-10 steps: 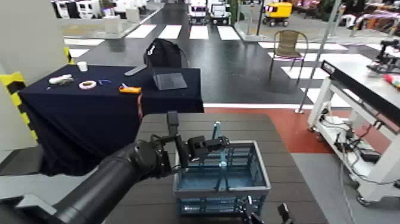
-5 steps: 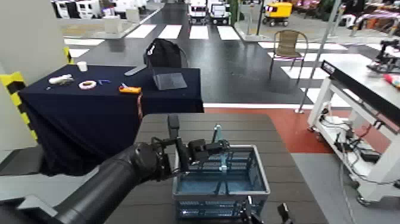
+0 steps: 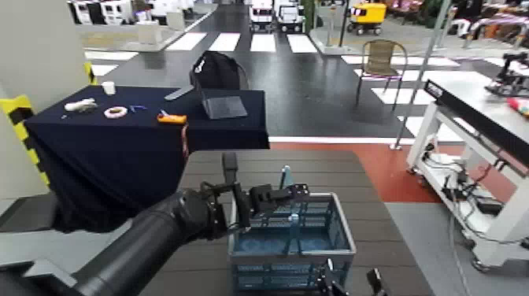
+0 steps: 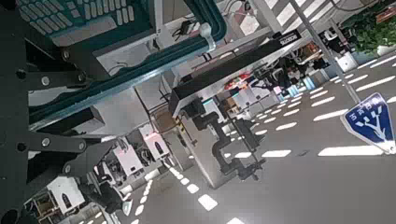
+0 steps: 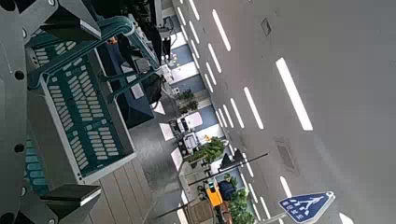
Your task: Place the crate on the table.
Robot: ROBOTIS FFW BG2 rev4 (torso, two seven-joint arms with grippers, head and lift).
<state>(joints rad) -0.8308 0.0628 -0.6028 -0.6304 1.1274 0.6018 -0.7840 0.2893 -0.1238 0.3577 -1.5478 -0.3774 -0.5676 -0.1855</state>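
Note:
The blue-grey lattice crate (image 3: 293,240) stands on the dark brown slatted table (image 3: 370,201), toward its near right side. Its thin teal handle (image 3: 293,216) crosses the middle and rises at the far end. My left gripper (image 3: 288,192) reaches in from the lower left over the crate's far rim, jaws slightly open around the handle (image 4: 112,82). My right gripper (image 3: 349,280) is open and holds nothing, low at the table's near edge just in front of the crate. The right wrist view shows the crate (image 5: 84,117) close ahead.
A navy cloth-draped table (image 3: 118,142) stands behind on the left with small items, a laptop (image 3: 224,106) and a black bag (image 3: 216,71). A white-framed workbench (image 3: 480,110) is on the right. A chair (image 3: 382,59) stands farther back.
My left gripper's jaws have parted a little on the handle. The crate has settled slightly lower and nearer on the table.

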